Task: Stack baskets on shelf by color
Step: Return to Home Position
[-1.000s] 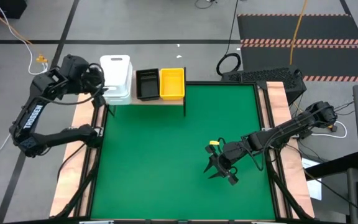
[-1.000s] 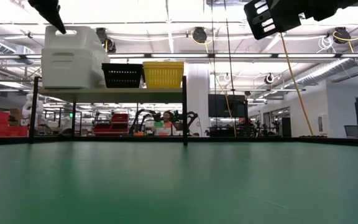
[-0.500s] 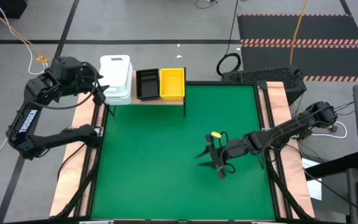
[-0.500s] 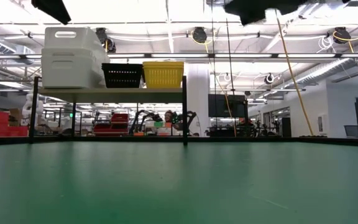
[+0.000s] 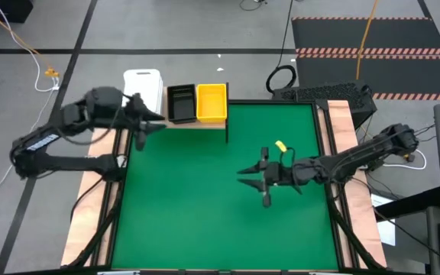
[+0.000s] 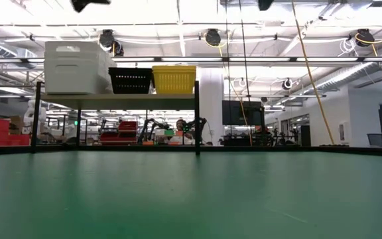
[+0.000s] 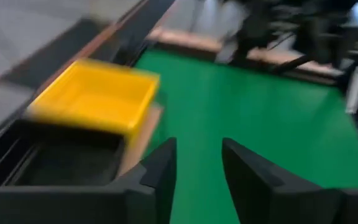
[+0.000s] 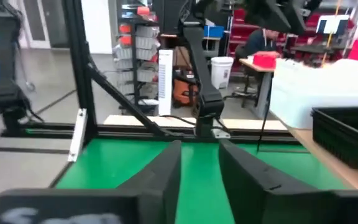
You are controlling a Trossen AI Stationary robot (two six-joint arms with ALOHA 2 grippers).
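High view: left gripper (image 5: 153,122) hides part of white baskets (image 5: 142,80); fingers of it and right gripper (image 5: 249,176) narrowly parted, empty.

"Where's the left arm?"

"Folded up high, with its elbow out beyond the left end of the shelf (image 5: 205,124). The left gripper (image 5: 159,120) hangs just beside that end and points along the front edge, fingers a little apart."

"And the right arm?"

"Stretched long and flat. The right gripper (image 5: 243,173) is well apart from the shelf, off its front right corner, fingers parted too."
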